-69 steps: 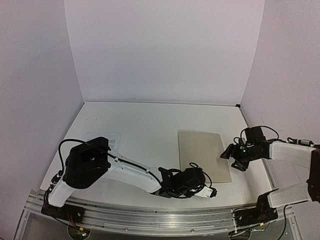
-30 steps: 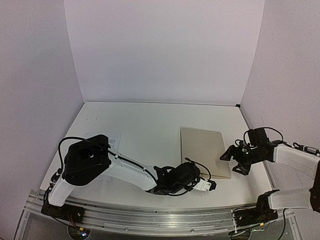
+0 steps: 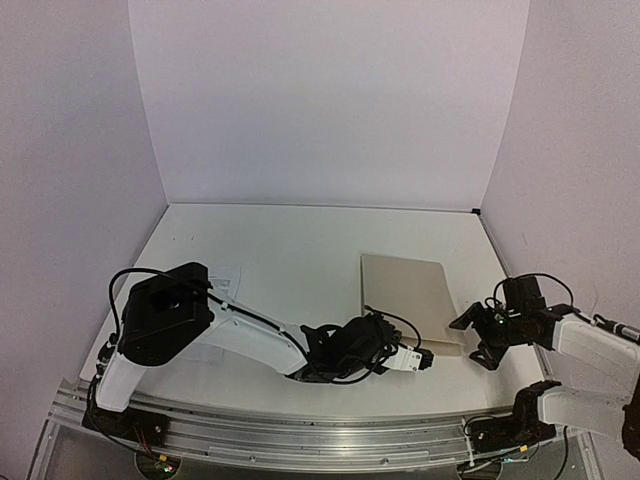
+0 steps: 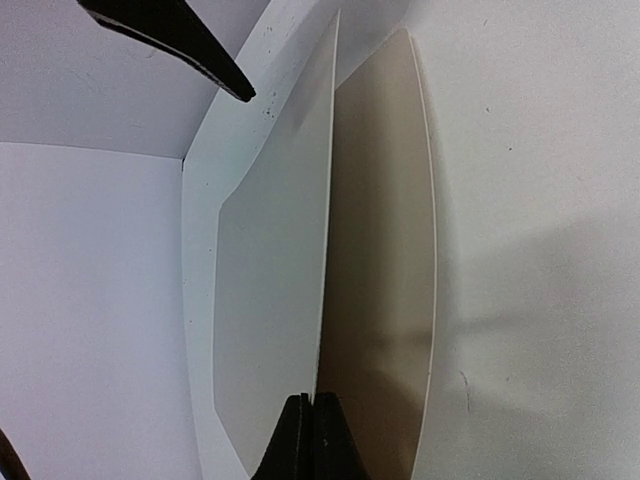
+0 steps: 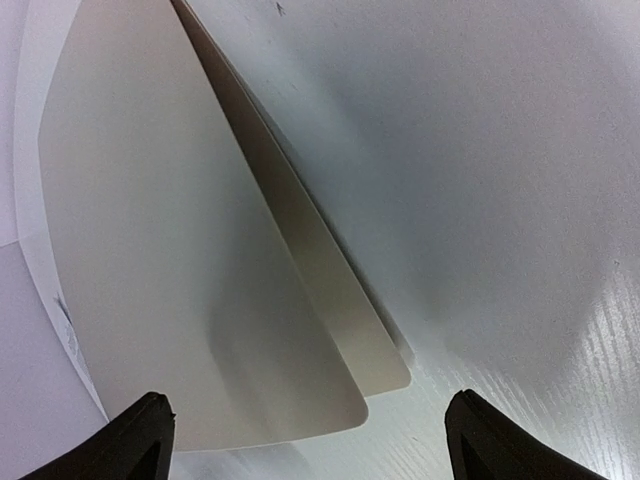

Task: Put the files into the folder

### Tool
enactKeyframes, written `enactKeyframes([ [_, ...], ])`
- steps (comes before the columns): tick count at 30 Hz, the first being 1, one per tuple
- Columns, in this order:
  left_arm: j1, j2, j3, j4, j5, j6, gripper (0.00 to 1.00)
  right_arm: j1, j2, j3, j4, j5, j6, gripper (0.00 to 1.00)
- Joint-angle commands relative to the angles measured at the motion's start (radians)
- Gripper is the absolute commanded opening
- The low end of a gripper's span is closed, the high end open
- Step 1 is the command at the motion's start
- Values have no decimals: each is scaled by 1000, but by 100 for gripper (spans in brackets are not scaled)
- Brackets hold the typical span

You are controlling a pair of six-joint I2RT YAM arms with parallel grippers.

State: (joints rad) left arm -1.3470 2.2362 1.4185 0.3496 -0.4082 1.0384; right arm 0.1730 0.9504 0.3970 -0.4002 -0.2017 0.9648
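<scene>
The white worktop (image 3: 300, 240) carries the folder (image 3: 405, 295) right of centre, lying flat with its spine away from the right arm. The files (image 3: 228, 277) lie well apart from it on the left, largely hidden behind the left arm; only a printed corner shows.

The folder looks like thin, light card: stiff enough to hold a plane, yet it will bow if lifted by one point, and its smooth face will probably slide on the worktop unless something holds the lower cover down. In the left wrist view the upper cover (image 4: 270, 270) stands raised off the lower one. The best hold is likely the free near edge or the corner opposite the spine, where the right wrist view shows the covers parted.

The files will be lighter and limper, hard to pick off a flat surface; sliding an edge over the worktop's rim or lifting a corner seems the way to take them.

The left hand (image 3: 432, 355) is pressed together, pinching the upper cover's near edge. The right hand (image 3: 470, 338) is spread wide, empty, just beside the folder's near right corner.
</scene>
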Motion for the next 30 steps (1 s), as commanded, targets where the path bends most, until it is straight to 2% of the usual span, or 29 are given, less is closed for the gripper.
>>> enactKeyframes([
  [1, 8, -76, 6, 43, 17, -29, 0, -9, 20, -54, 172, -92, 98, 95],
  [3, 7, -75, 7, 42, 21, -29, 0, -12, 49, -69, 247, -130, 120, 90],
  [6, 6, -74, 4, 39, 24, -32, 0, -15, 48, -81, 333, -160, 163, 77],
  [10, 7, -72, 0, 38, 25, -34, 0, -14, 38, -84, 353, -160, 174, 55],
  [14, 7, -72, -2, 34, 27, -37, 0, -14, 40, -92, 379, -168, 169, 39],
  [17, 7, -74, -3, 25, 35, -47, 0, -14, 47, -97, 391, -174, 155, 20],
  [19, 7, -77, -4, 10, 43, -60, 0, -14, 47, -94, 391, -159, 134, 3],
  [20, 7, -78, -1, -3, 48, -69, 0, -14, 46, -92, 391, -150, 122, 0],
  [23, 8, -79, 15, -70, 71, -97, 2, -13, 41, -77, 389, -128, 84, 0],
  [25, 8, -86, 22, -120, 88, -117, 26, -12, 49, -53, 369, -132, 42, 0],
  [28, 8, -119, 14, -164, 111, -124, 50, -8, 72, 50, 264, -124, -49, 0],
  [30, 9, -152, 6, -197, 125, -129, 63, 3, 83, 143, 138, -56, -115, 0],
])
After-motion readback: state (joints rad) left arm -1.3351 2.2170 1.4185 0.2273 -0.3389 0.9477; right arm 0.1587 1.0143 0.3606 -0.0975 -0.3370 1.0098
